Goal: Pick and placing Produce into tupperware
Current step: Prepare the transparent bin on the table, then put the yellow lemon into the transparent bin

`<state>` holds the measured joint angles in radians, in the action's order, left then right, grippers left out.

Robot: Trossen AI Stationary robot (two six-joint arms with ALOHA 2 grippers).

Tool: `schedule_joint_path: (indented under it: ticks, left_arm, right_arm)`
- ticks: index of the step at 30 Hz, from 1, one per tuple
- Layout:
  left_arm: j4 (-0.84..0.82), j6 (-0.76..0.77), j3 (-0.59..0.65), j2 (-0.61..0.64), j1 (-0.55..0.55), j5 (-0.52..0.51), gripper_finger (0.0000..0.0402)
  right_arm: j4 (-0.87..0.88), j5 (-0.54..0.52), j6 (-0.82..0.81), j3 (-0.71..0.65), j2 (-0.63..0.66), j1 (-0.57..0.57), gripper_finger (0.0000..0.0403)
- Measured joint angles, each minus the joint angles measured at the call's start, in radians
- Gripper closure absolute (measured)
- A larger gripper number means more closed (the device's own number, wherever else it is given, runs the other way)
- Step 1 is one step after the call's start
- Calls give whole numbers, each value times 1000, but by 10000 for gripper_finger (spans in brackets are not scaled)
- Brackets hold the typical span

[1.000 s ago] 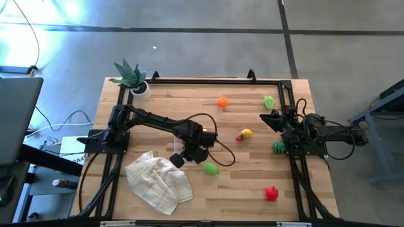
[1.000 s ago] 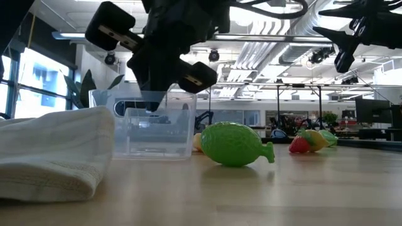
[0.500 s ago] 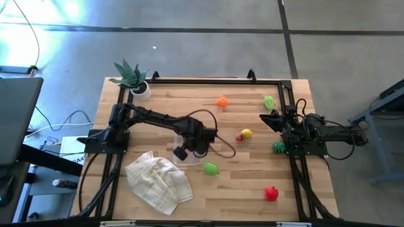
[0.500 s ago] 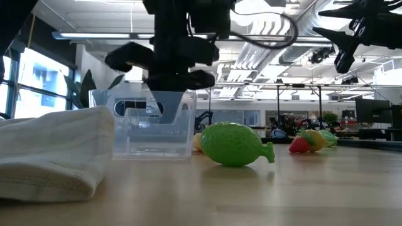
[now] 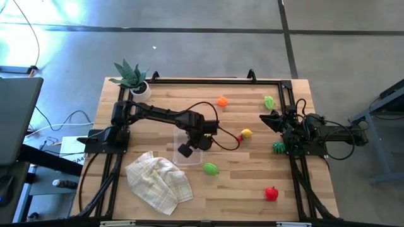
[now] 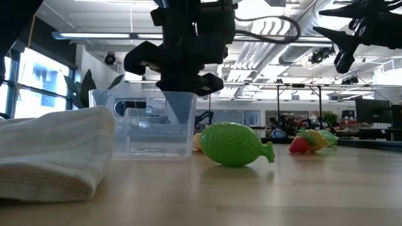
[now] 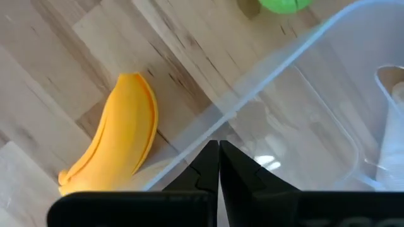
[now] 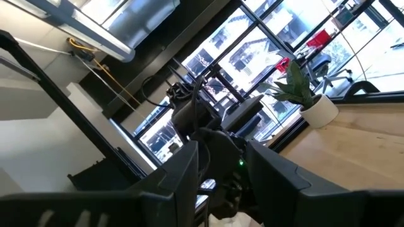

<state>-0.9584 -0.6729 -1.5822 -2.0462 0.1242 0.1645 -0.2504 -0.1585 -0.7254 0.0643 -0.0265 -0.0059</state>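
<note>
Now we see the left gripper, fingers pressed together, over the tupperware rim mid-worktop, a banana just outside; right gripper fingers slightly parted, empty.

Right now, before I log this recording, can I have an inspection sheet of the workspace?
Surface: wooden table, framed by black rails.
Job's things: clear tub, no produce seen inside; banana outside its wall; green fruit nearby; orange fruit, lemon and red fruit scattered farther off.
Clutter: crumpled cloth beside the tub; potted plant at a corner.
Grippers: left fingers shut, empty, over the tub's rim; right fingers open, empty, parked at the table's right edge.
Cables: black cable looping off the left arm; more on the floor.
Surroundings: office room, no person seen.
</note>
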Motion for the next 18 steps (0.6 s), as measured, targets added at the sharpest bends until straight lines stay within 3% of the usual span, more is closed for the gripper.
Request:
schedule_joint_path:
  ticks: [18]
  left_arm:
    - [15,1,0,1,0,10,399]
  right_arm:
    - [8,2,0,0,0,0,277]
